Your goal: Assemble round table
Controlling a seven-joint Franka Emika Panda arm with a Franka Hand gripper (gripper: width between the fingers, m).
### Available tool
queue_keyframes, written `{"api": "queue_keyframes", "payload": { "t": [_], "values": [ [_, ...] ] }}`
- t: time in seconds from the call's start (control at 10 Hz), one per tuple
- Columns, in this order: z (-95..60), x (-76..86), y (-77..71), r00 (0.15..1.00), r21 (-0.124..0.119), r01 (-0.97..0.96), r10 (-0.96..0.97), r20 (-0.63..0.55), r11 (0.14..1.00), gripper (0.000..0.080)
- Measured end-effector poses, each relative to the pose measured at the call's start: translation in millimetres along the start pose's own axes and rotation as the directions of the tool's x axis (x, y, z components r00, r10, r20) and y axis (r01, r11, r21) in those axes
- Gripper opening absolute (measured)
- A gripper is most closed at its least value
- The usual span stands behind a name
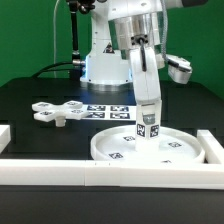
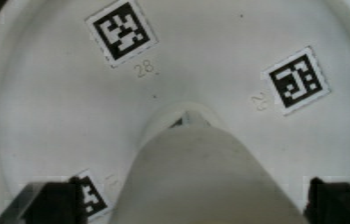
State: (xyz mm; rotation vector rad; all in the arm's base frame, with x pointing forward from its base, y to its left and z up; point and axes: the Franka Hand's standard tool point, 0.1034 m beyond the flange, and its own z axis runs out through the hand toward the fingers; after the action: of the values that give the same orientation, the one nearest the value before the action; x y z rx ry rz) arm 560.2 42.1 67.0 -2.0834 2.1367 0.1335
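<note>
In the exterior view my gripper (image 1: 148, 106) is opening around the short white leg (image 1: 148, 126). The leg is upright over the middle of the large rimmed round disc (image 1: 120, 150). The leg's lower end is at the disc's surface; whether it touches cannot be told. The cross-shaped base piece (image 1: 60, 112) lies apart on the black table at the exterior view's left. In the wrist view the leg (image 2: 198, 165) runs from between my dark fingers (image 2: 56, 202) toward the disc (image 2: 207, 60), which fills the picture and shows its tags.
The marker board (image 1: 108, 110) lies flat behind the disc. White border rails stand along the front (image 1: 100, 172), at the exterior view's right (image 1: 212, 148) and at its left (image 1: 5, 135). The robot's base (image 1: 100, 65) is at the back.
</note>
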Motion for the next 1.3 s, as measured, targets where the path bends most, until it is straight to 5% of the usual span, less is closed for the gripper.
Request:
{"api": "queue_keyframes", "payload": {
  "t": [0.1, 0.5, 0.9, 1.1, 1.3],
  "values": [
    [-3.9, -10.1, 2.6, 0.997, -0.019, 0.08, -0.08, -0.004, 0.997, 0.0644],
    [-17.2, -25.8, 38.8, 0.957, -0.009, 0.289, -0.29, -0.014, 0.957, 0.0649],
    [-13.2, -27.4, 37.2, 0.954, -0.013, 0.3, -0.301, -0.014, 0.954, 0.0649],
    [-11.8, -31.5, 44.1, 0.855, -0.038, 0.519, -0.519, -0.003, 0.854, 0.0649],
    [-15.4, -18.0, 52.0, 0.768, -0.055, 0.64, -0.64, 0.032, 0.766, 0.0649]
  ]
}}
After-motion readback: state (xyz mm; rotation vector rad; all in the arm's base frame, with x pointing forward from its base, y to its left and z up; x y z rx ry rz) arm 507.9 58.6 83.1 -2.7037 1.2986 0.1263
